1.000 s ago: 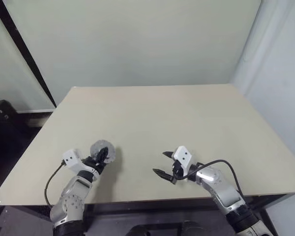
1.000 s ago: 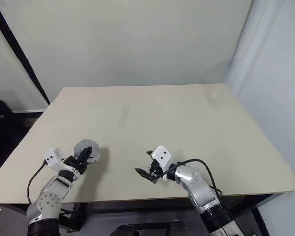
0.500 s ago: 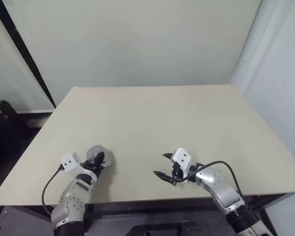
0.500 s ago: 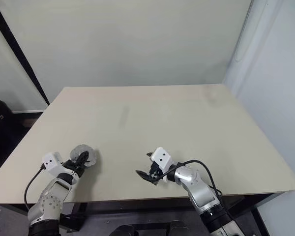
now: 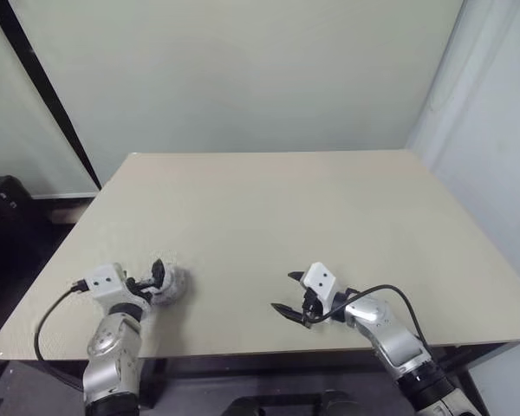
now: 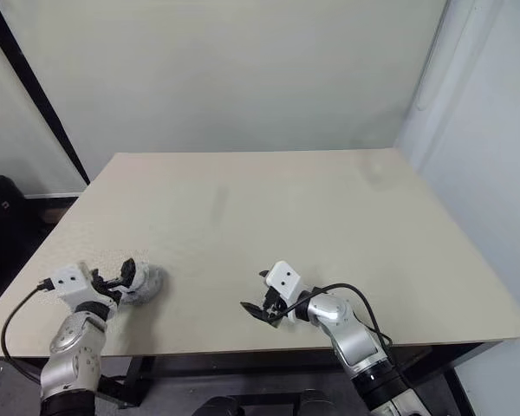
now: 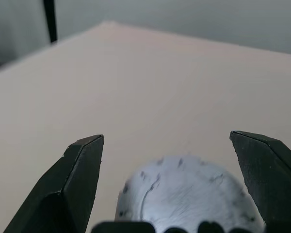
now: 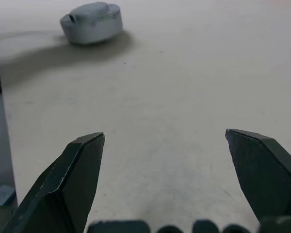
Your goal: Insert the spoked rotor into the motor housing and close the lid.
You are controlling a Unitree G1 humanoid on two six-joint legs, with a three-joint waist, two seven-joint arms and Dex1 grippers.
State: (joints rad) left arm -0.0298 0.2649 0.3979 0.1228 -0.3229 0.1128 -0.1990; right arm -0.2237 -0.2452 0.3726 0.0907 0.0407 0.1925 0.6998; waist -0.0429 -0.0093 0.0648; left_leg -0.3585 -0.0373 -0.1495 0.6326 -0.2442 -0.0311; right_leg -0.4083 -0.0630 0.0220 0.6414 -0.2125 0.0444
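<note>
Left gripper (image 5: 152,276) has just let go — a second ago its black fingers were clamped on the closed grey motor housing (image 5: 168,284) held up off the table (image 5: 269,208); now the jaws stand wide apart and the assembly rests on the table near the front-left edge, between the fingers but untouched by them as far as the left wrist view shows. Its lid (image 7: 184,194) faces up, apparently seated, and the spoked rotor is presumably inside, hidden. Right gripper (image 5: 288,292) has not shifted — jaws spread wide, holding nothing, well apart from the housing. Task looks essentially finished; only arm retraction seems left.
</note>
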